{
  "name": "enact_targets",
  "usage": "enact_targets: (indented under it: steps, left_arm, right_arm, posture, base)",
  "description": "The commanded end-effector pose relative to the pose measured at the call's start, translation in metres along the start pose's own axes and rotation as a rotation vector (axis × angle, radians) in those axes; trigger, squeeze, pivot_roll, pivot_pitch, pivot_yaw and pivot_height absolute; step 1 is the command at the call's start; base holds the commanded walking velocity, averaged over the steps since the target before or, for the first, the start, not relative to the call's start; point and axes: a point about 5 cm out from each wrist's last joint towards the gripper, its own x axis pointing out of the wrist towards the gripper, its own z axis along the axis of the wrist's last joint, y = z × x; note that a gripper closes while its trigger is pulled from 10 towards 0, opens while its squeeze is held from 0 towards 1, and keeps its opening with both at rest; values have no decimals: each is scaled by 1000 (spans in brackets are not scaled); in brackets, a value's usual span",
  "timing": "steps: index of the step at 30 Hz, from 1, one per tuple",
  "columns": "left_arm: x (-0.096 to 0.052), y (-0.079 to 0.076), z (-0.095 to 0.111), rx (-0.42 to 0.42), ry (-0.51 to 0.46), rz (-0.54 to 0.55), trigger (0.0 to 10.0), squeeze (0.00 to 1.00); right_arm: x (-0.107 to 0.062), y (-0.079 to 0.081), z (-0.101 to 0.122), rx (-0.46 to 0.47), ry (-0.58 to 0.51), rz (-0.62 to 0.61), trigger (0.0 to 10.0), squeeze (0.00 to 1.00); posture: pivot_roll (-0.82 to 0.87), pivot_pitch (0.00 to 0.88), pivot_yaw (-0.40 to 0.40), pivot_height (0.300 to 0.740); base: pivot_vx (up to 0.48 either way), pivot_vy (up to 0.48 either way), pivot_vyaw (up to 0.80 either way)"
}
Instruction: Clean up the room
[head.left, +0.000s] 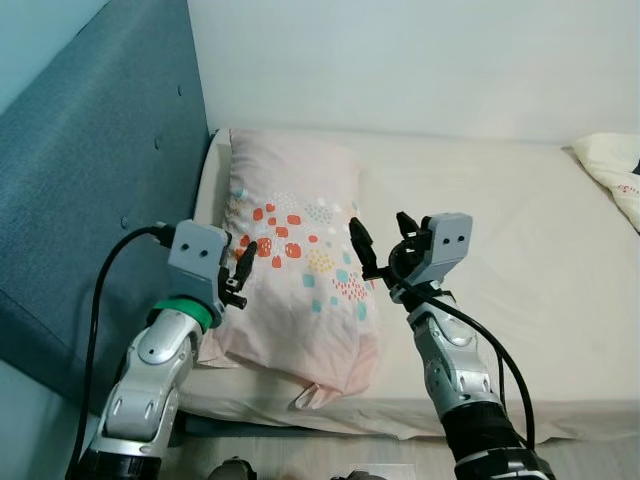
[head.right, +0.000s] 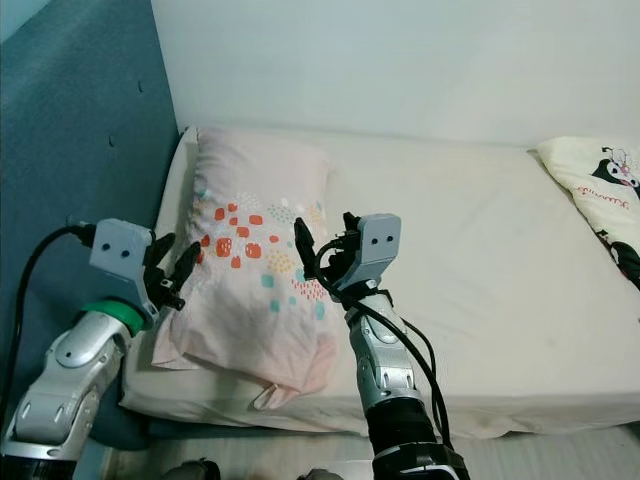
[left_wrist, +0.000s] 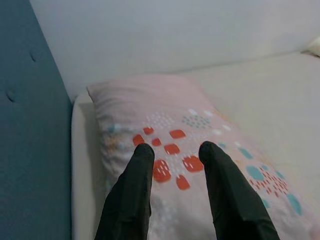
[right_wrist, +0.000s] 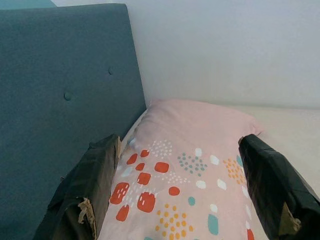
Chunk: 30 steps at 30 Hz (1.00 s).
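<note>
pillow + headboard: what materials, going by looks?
Pillow: soft woven fabric case, probably cotton, matte pink with printed dots; it wrinkles and sags at the corners. Headboard: upholstered panel in blue-grey textile, matte, with tufted buttons dimpling the surface. Exact fibre can't be told.

Two silver arms with black two-fingered grippers

Each forearm is built of rounded silver-grey shells, darkened to black at the lower right arm. A grey box-shaped wrist module with two small dark holes is carried on each arm. A green ring is set below the left module. Thick black cables are looped from both modules down along the arms. The left gripper and the right gripper are fitted with long, tapered, matte black fingers.
</note>
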Motion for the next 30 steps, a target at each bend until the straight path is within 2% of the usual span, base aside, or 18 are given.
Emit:
enact_targets:
  steps: [1, 9, 30]
  left_arm:
    - [1, -1, -2, 2, 2, -7, 10000, 0]
    - [1, -2, -2, 4, -1, -8, 10000, 0]
    - [2, -7, -3, 1, -4, -25, 10000, 0]
  right_arm:
    - [-3, -3, -1, -17, 9, -7, 10000, 0]
    - [-4, 0, -3, -63, 32, 17, 10000, 0]
    - [-3, -6, 0, -82, 37, 5, 10000, 0]
  posture:
    - [54, 0, 12, 740]
    - [52, 0, 17, 740]
    - [45, 0, 6, 740]
  base:
    - [0, 0, 0]
    - [0, 0, 0]
    - [0, -361, 0]
